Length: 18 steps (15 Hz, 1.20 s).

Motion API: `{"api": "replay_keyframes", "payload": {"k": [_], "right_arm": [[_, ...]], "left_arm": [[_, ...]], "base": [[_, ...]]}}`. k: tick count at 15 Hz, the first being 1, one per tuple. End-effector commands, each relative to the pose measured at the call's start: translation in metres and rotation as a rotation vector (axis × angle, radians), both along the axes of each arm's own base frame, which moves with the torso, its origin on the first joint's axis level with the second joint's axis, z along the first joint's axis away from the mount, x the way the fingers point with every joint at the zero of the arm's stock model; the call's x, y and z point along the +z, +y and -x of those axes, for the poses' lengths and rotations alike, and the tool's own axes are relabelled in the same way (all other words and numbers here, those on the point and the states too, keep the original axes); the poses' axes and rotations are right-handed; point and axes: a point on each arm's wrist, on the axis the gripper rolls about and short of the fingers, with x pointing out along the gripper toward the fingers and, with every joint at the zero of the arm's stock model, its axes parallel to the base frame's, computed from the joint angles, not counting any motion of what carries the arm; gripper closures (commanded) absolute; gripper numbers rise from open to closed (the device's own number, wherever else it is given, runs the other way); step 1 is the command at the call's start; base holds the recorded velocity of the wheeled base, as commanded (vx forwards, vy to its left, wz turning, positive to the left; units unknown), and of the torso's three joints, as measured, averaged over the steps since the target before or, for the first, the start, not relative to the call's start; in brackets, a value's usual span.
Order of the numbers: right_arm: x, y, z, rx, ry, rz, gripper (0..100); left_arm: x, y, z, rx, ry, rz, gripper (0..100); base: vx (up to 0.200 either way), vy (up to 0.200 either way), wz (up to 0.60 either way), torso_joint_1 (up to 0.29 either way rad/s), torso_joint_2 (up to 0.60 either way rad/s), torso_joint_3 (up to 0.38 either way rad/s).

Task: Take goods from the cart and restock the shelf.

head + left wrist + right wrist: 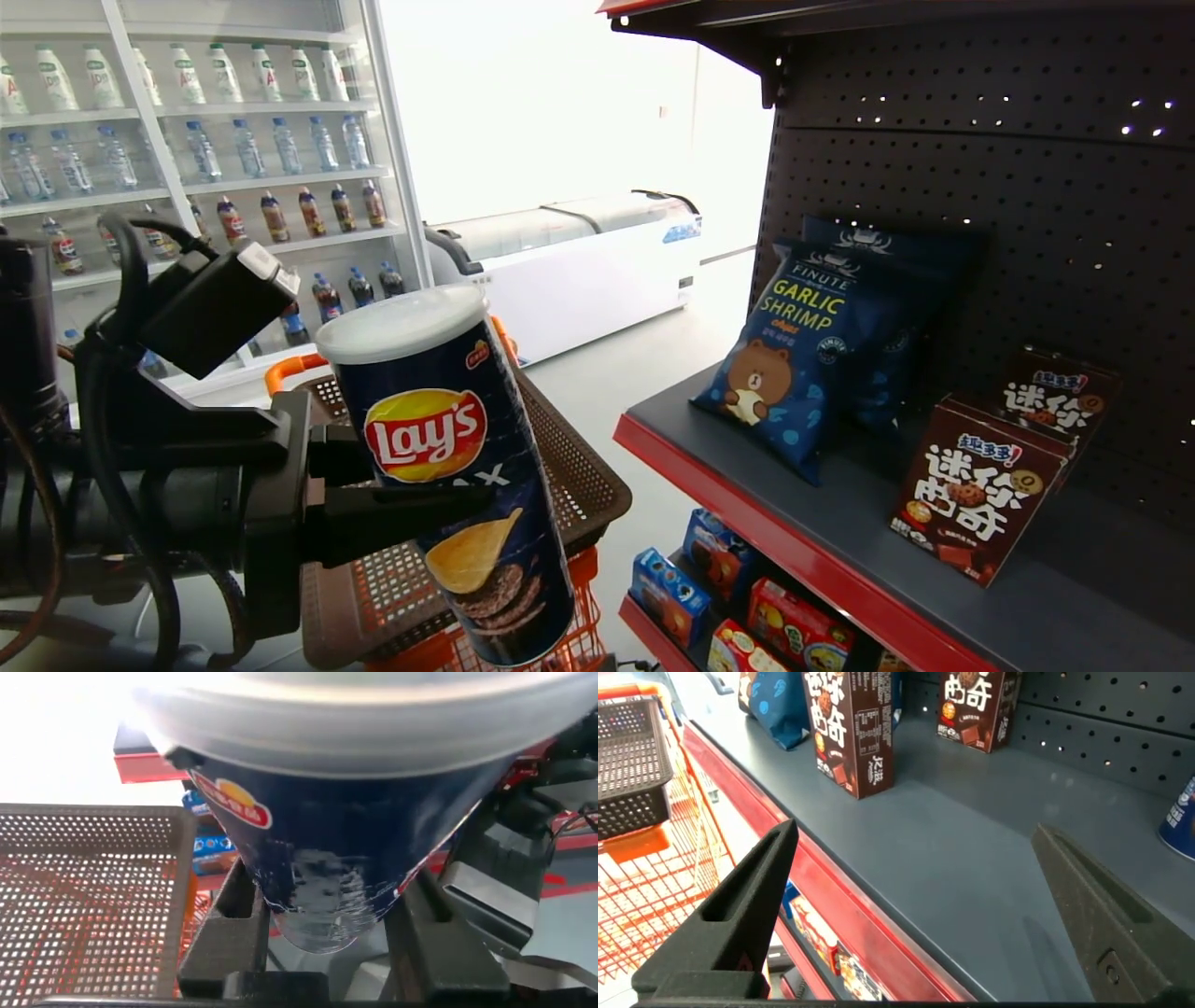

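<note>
Head camera overlooks cart [579,485] and shelf [859,523]; wrist cameras, much nearer, share both.

right gripper [915,829]: fingers wide apart, above shelf [971,868]
brown boxes [850,728]: two, upright on shelf
cart [635,807]: beside shelf
blue item [1181,812]: possibly a can

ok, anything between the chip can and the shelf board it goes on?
Nothing visible. The left claw holds the chip can over the cart; the gap to the shelf is open, with bare board beside the blue bags and brown boxes.
</note>
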Motion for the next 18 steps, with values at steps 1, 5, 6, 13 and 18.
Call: {"api": "replay_keyframes", "payload": {"k": [1, 5, 6, 13, 18], "right_arm": [[0.0000, 0.0000, -0.0001, 0.000, 0.002, 0.000, 0], [0.0000, 0.0000, -0.0001, 0.000, 0.002, 0.000, 0], [0.0000, 0.0000, -0.0001, 0.000, 0.002, 0.000, 0], [0.0000, 0.0000, -0.0001, 0.000, 0.002, 0.000, 0], [0.0000, 0.0000, -0.0001, 0.000, 0.002, 0.000, 0]], "left_arm": [[0.0008, 0.0002, -0.0001, 0.001, -0.003, 0.002, 100], [0.0008, 0.0012, -0.0007, 0.006, -0.003, 0.002, 100], [0.0014, 0.0014, -0.0010, 0.009, -0.006, 0.003, 100], [0.0012, 0.0017, -0.0010, 0.009, -0.005, 0.003, 100], [0.0020, 0.0033, -0.0020, 0.012, -0.006, 0.008, 100]], "base": [[0.000, 0.000, 0.00, 0.000, 0.00, 0.000], [0.000, 0.000, 0.00, 0.000, 0.00, 0.000], [0.000, 0.000, 0.00, 0.000, 0.00, 0.000], [0.000, 0.000, -0.60, 0.003, 0.00, 0.003], [0.000, 0.000, -0.60, 0.002, 0.00, 0.001]]}}
